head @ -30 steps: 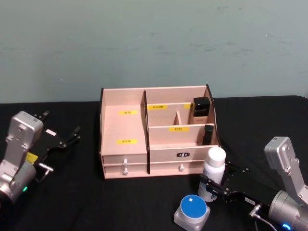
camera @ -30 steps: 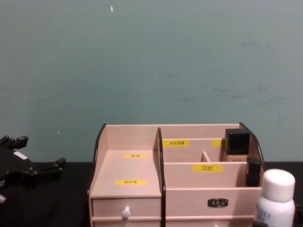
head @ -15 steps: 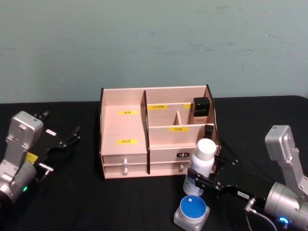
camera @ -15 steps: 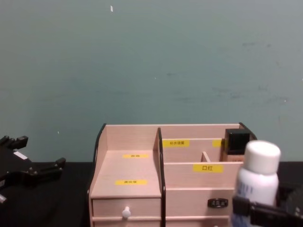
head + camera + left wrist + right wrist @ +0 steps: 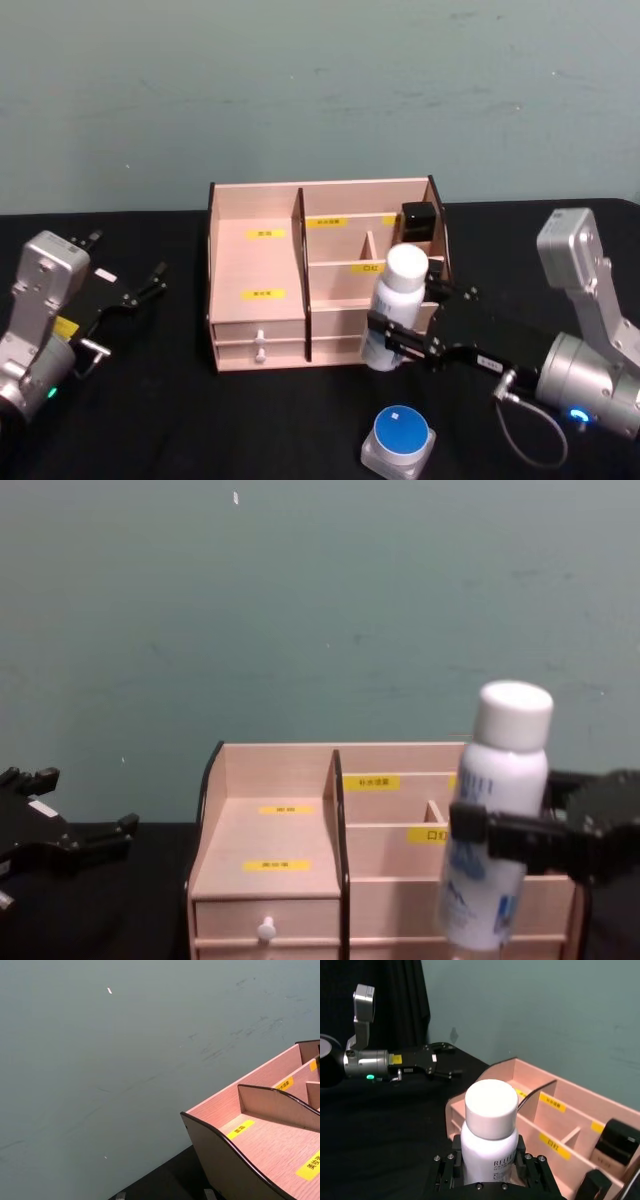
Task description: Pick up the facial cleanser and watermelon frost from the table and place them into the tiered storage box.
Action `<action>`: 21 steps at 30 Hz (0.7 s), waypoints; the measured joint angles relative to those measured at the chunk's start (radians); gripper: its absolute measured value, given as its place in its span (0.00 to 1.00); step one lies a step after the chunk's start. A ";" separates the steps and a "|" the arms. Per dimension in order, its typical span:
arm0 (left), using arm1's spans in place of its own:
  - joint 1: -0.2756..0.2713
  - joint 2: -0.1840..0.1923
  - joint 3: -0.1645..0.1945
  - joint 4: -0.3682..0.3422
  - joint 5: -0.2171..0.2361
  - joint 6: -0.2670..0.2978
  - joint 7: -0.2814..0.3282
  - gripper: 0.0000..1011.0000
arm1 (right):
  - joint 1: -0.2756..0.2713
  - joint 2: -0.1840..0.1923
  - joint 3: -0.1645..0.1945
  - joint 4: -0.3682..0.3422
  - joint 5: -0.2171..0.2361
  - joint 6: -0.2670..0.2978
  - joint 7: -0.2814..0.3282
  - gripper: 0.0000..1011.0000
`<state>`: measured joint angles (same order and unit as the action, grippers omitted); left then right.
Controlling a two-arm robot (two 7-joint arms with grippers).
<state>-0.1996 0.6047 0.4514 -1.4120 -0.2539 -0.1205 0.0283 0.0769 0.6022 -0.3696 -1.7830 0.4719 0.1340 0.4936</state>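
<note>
The facial cleanser [image 5: 393, 300], a tall white bottle with a rounded cap and blue lettering, hangs upright in the air with my right gripper [image 5: 400, 340] shut around its lower body. It hovers in front of the right half of the tiered storage box [image 5: 255, 262]. From the chest the facial cleanser [image 5: 497, 810] stands higher than the tiered storage box [image 5: 270, 820], clamped by the right gripper [image 5: 490, 835]. The wrist view has the bottle [image 5: 490, 1135] between the pads. The watermelon frost [image 5: 398, 440], a blue-lidded jar, sits on the table below. My left gripper [image 5: 128, 255] rests open at far left.
Black cosmetic bottles [image 5: 418, 222] stand in the box's back right compartments. Two drawers with white knobs [image 5: 261, 343] face me. The left stepped shelves [image 5: 270, 1140] hold nothing. A black table [image 5: 180, 420] lies under everything, with a teal wall behind.
My right gripper has lifted the facial cleanser off the table beside the jar and carried it up and left, in front of the box. The left arm has not moved.
</note>
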 joint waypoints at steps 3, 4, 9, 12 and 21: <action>0.000 0.000 0.000 0.000 0.000 0.000 0.000 1.00 | 0.021 0.000 -0.004 -0.006 0.003 0.010 -0.006 0.59; 0.000 0.000 0.000 0.000 0.000 0.000 0.000 1.00 | 0.026 0.000 -0.005 -0.007 0.004 0.012 -0.007 0.59; 0.000 0.000 0.000 0.000 0.000 0.000 0.000 1.00 | 0.063 -0.002 -0.006 -0.013 0.018 0.024 -0.011 0.59; 0.000 0.000 0.000 0.000 0.000 0.000 0.000 1.00 | 0.086 -0.006 -0.007 -0.012 0.030 0.030 -0.011 0.59; 0.000 0.000 0.000 0.000 0.000 0.000 0.000 1.00 | 0.156 -0.024 -0.031 0.015 0.052 0.047 -0.008 0.59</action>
<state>-0.1995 0.6047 0.4514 -1.4119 -0.2539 -0.1205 0.0282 0.2333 0.5778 -0.4005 -1.7679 0.5242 0.1810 0.4857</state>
